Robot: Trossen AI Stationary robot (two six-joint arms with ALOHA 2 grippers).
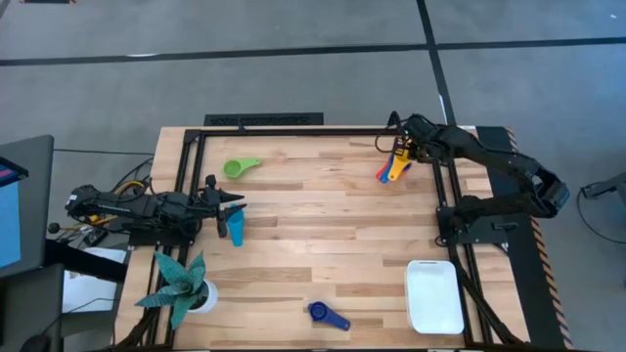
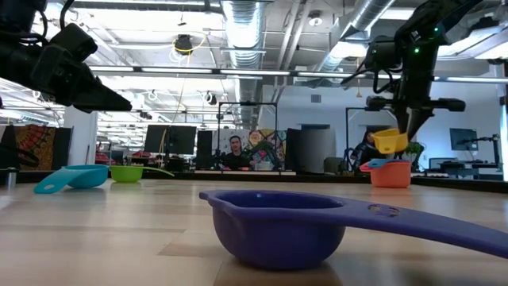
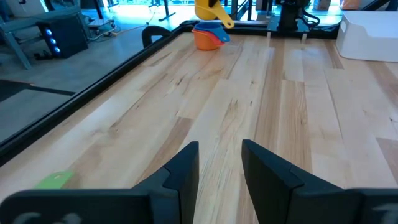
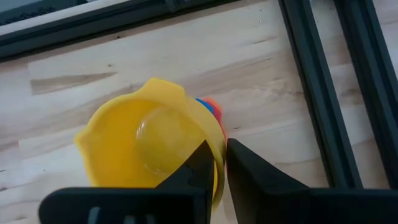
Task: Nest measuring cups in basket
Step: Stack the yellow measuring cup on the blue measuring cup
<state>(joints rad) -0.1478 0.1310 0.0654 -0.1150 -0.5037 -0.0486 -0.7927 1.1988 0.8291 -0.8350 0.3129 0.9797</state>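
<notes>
- Right gripper (image 4: 221, 163) sits at the upper right of the high view, near the table's far edge. Its fingers pinch the rim of the yellow cup (image 4: 146, 146), one finger inside and one outside the wall.
- The yellow cup hangs directly above a small stack, the orange cup (image 2: 390, 174) at the bottom with a blue cup (image 2: 375, 164) nested in it. The hold appears intended to lower yellow into that stack.
- Left gripper (image 3: 219, 163) hovers at the left of the high view, its fingers spread and nothing between them. The teal cup (image 1: 236, 228) lies just beside its tip.
- Other cups: the green cup (image 1: 240, 167) at upper left of centre, the dark blue cup (image 1: 327, 315) low in the frame.
- The basket (image 1: 434, 296) stands at the lower right with no cup in it, well apart from the stack.
- Clearance: the stack lies close to the dark frame rail (image 4: 317, 93), leaving little room on that side. The table's middle is open for travel to the basket.
- The plant (image 1: 182, 285) occupies the lower left corner, clear of any likely path.
</notes>
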